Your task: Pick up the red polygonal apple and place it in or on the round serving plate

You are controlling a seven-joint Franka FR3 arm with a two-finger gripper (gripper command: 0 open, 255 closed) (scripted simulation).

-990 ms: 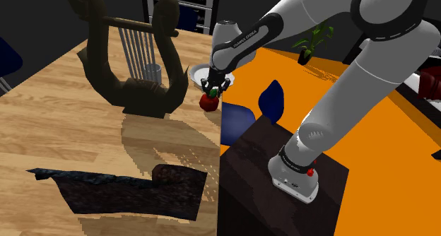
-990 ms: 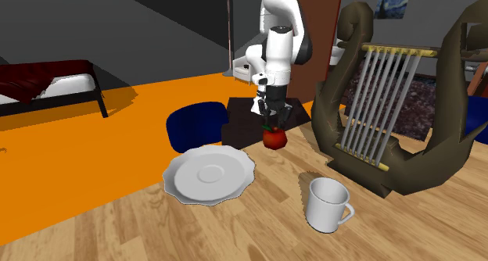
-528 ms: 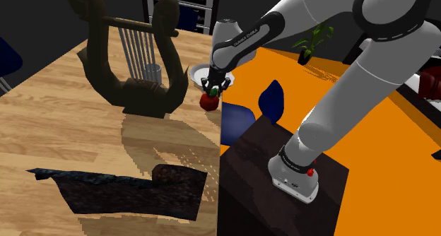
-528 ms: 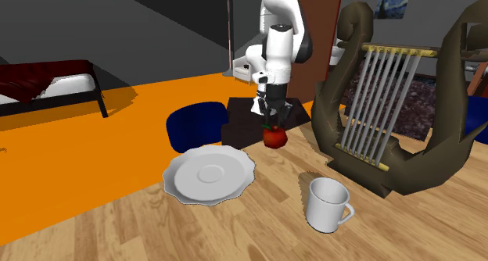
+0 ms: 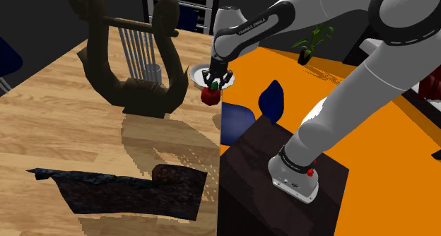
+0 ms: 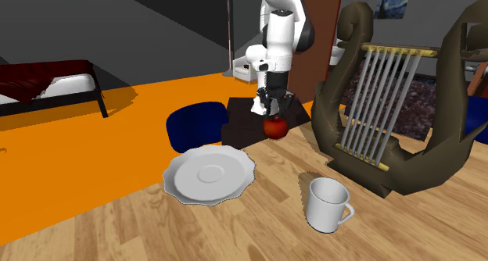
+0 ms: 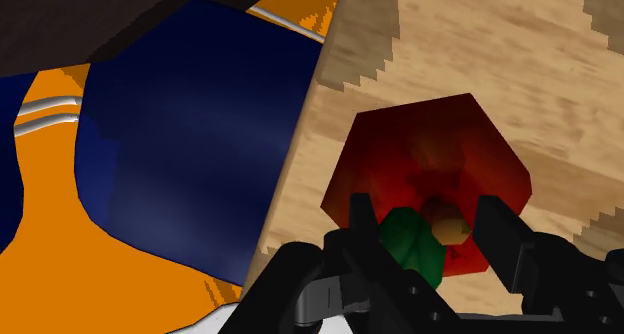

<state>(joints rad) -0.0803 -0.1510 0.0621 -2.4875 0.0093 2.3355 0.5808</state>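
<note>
The red polygonal apple [image 5: 210,95] with a green leaf hangs just above the wooden table [image 5: 63,121] near its edge, held at its top by my black gripper [image 5: 212,85]. In the second exterior view the apple [image 6: 274,127] sits under the gripper [image 6: 271,111], a short way behind the round white plate [image 6: 188,181]. From the wrist the fingers [image 7: 362,217] clasp the stem and leaf on top of the apple [image 7: 430,167], with the gripper [image 7: 430,230] shut on it. The plate [image 5: 196,73] lies just beyond the apple in the shoulder view, partly hidden by the hand.
A large dark harp-shaped sculpture [image 6: 407,103] stands on the table beside the apple. A white mug [image 6: 327,205] is behind it in the shoulder view. A blue chair [image 6: 199,125] sits below the table edge. A dark cloth [image 5: 127,192] lies near the table's front.
The gripper has risen a little with the apple, lifting it off the table.
</note>
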